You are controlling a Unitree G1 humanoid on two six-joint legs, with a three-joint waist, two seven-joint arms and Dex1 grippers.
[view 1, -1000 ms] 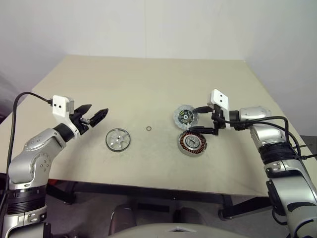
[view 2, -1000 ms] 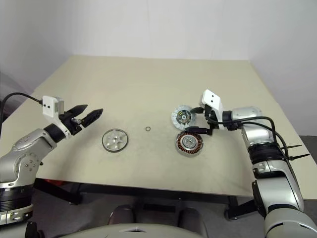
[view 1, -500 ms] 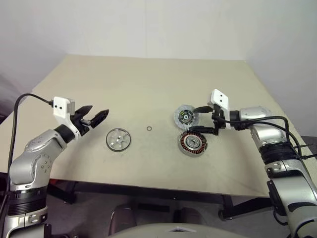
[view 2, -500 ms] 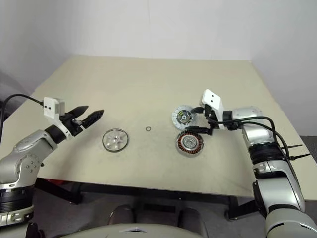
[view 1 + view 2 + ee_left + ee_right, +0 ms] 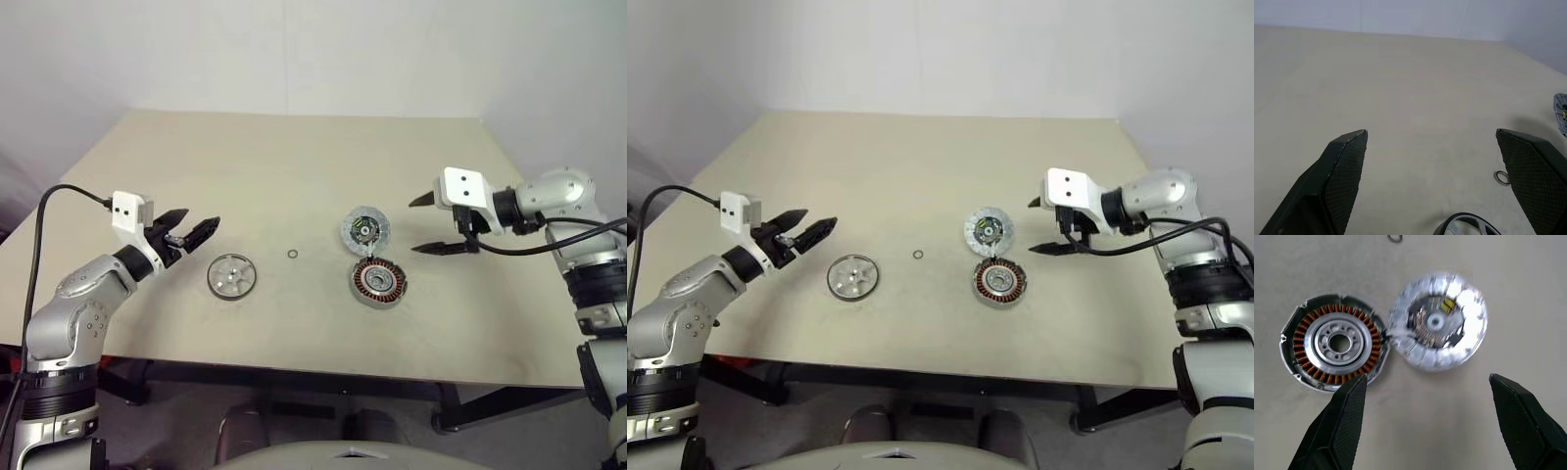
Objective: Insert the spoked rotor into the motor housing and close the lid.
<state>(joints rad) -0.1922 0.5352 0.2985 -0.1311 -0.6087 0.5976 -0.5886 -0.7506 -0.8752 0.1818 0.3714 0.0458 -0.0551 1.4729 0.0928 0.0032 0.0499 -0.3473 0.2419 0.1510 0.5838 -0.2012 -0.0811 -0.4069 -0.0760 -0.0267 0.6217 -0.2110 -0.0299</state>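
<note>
Motor housing [image 5: 1334, 345] copper windings; lid [image 5: 1439, 327] silvery

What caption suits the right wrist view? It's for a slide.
Open right gripper above the motor housing and the lid, side by side on the table.

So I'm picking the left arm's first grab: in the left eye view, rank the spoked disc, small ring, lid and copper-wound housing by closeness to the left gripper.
1. Spoked disc, just beside the left gripper.
2. Small ring, mid-table.
3. Lid and copper-wound housing, far side near the right gripper: too close to call.
</note>
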